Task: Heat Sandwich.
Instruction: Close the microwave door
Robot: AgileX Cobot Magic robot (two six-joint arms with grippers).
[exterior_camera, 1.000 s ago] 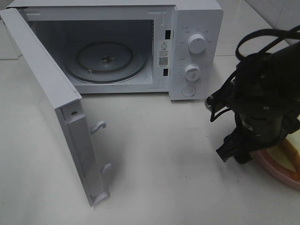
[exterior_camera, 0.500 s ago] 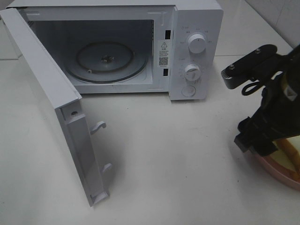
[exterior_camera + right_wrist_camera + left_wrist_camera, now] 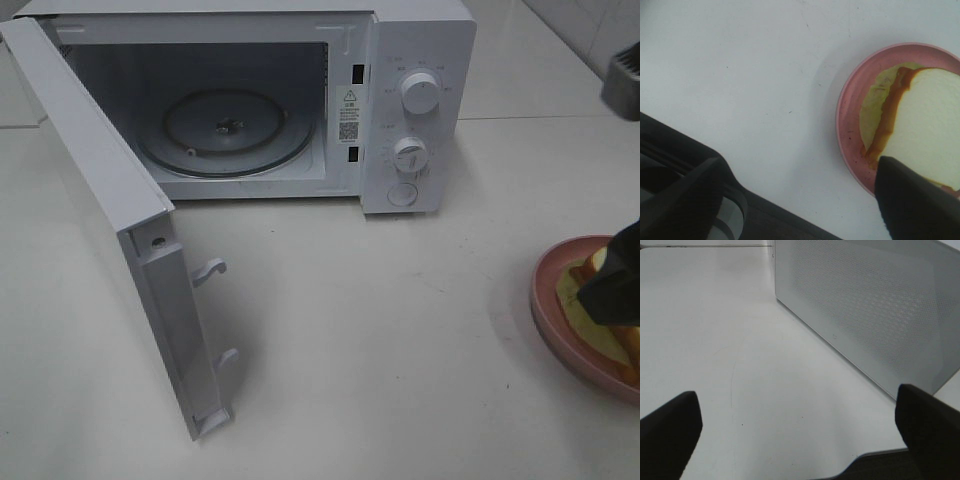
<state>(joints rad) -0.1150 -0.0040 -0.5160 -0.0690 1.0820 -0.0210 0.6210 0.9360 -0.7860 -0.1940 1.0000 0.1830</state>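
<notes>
From the high camera I see the microwave [image 3: 300,100] at the back of the white table [image 3: 400,350], its door [image 3: 110,220] swung fully open toward the left and the glass turntable [image 3: 225,130] bare inside. The two dials [image 3: 419,93] sit on the panel at its right. The sandwich [image 3: 600,320] lies on the pink plate [image 3: 550,300] at the right edge of the table, well apart from the microwave. My right claw [image 3: 805,200] hangs over the plate's near side with its jaws wide apart and nothing between them; in the wrist view one dark finger [image 3: 915,200] covers a corner of the white bread, though I cannot tell whether it touches it, and the other finger [image 3: 685,195] sits out over bare table. The bread shows its tan crust and a pale yellow-green layer poking out toward the plate's rim. My left claw [image 3: 800,435] is also spread wide and empty, low over the table beside the mesh-patterned outer face of the microwave door [image 3: 870,305]; the high camera does not show it.
</notes>
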